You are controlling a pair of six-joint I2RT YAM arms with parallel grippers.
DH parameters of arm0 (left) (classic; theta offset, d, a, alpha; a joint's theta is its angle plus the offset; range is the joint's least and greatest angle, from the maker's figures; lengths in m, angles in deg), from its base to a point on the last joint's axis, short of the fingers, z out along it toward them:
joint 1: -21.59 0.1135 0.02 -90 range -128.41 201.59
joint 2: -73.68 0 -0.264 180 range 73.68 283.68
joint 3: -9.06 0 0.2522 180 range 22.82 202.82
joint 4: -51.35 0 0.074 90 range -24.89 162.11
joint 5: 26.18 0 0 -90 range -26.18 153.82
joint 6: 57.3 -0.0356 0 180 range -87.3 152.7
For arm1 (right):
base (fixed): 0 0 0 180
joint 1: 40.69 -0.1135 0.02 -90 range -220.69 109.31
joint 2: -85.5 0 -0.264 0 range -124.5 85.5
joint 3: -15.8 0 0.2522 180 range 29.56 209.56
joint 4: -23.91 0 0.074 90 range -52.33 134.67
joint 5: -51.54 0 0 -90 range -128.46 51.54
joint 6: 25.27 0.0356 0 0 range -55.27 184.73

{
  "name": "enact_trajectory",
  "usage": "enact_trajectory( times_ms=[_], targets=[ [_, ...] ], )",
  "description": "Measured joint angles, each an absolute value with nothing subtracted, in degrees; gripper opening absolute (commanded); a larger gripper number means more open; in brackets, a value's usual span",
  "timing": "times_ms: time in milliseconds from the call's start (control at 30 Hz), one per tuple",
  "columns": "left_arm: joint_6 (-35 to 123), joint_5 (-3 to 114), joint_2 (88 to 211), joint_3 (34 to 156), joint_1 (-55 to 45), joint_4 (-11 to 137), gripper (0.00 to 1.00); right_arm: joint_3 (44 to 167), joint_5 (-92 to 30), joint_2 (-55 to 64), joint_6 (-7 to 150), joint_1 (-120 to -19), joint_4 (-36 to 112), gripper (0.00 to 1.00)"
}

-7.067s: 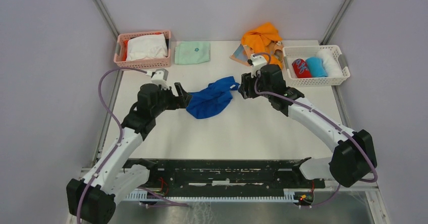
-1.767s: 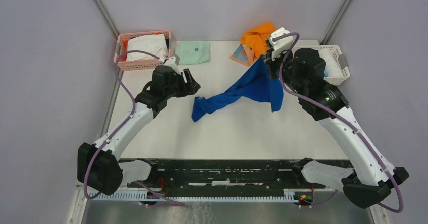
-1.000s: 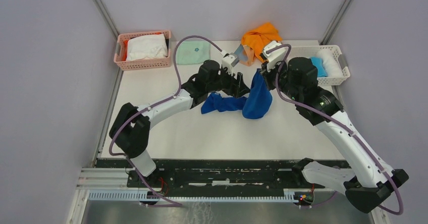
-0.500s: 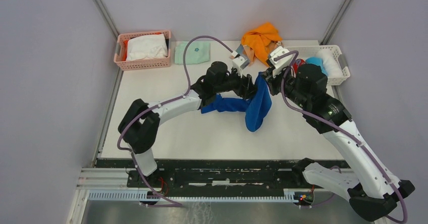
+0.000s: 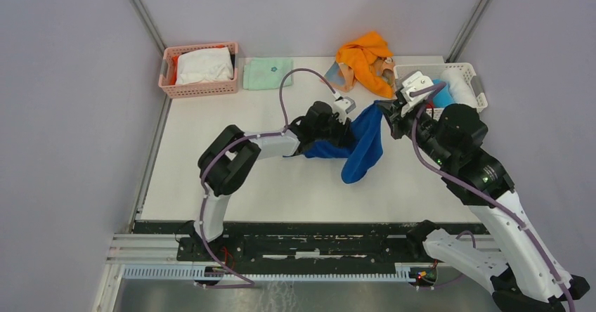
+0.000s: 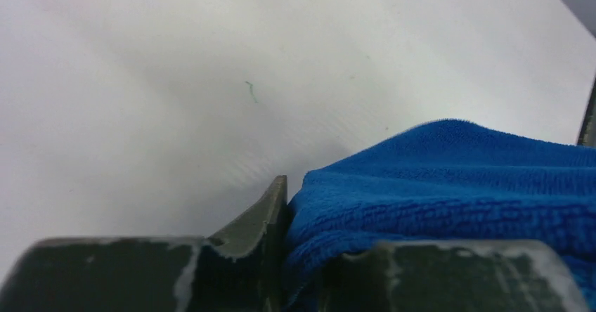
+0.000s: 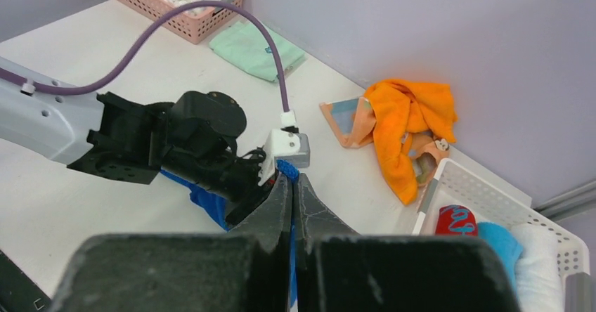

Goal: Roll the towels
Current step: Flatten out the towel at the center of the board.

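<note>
**Beside the white basket (image 5: 439,91), both grippers hold the blue towel (image 5: 362,147)**

Left of the white basket and a little nearer the arms, the blue towel hangs between the two grippers. The right gripper (image 7: 290,178), the one closer to the basket, has its fingers pinched together on an upper edge or corner. Much of the cloth drapes from there down to the table (image 5: 295,178). The left gripper (image 6: 295,206) works from the side of the towel away from the basket, low against the table. Only a narrow gap shows between its fingers, and a bunched fold of blue pile fills it, so it looks clamped on the cloth. Just behind the basket's left end, the orange towel (image 5: 364,57) lies crumpled over the peach towel (image 5: 336,76). Neither is rolled.

The blue towel looks light, limp and plush. It will probably sag wherever it is unsupported and keep no shape of its own. Its pile should grip well rather than slip, and nothing about it is fragile. The best holds are likely two neighbouring corners or a hem, drawn apart to spread it flat. A hold on a bunched middle would probably leave it wrinkled for rolling.
</note>
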State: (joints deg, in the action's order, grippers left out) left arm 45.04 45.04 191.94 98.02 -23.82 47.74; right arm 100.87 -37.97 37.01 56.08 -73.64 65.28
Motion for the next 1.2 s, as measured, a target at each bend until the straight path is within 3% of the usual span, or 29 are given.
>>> enact_trajectory(
  times_ms=[233,467,733,967,1067,1200],
  targets=[
    [42.52,50.57,187.22,98.37,-16.1,53.14,0.04,100.87,-46.45,36.07,54.86,-73.64,66.4,0.0],
    [31.72,62.85,173.73,110.39,-3.93,64.92,0.03,101.02,-54.32,26.59,53.46,-73.57,62.01,0.01],
    [19.53,75.09,157.99,106.33,-6.4,66.17,0.04,101.51,-56.51,24.14,53.26,-72.0,55.82,0.01],
    [20.29,79.37,160.55,95.03,-7.47,75.94,0.09,94.69,-56.07,23.53,57.33,-70.29,54.12,0.01],
    [23.48,80.51,161.29,90.35,-10.81,81.45,0.15,89.88,-56.59,23.53,60.02,-69.51,55.89,0.0],
    [29.43,81.84,161.71,87.92,-17.94,87.02,0.15,84.59,-59.61,23.53,64.58,-68.39,58.25,0.01]
  ],
)
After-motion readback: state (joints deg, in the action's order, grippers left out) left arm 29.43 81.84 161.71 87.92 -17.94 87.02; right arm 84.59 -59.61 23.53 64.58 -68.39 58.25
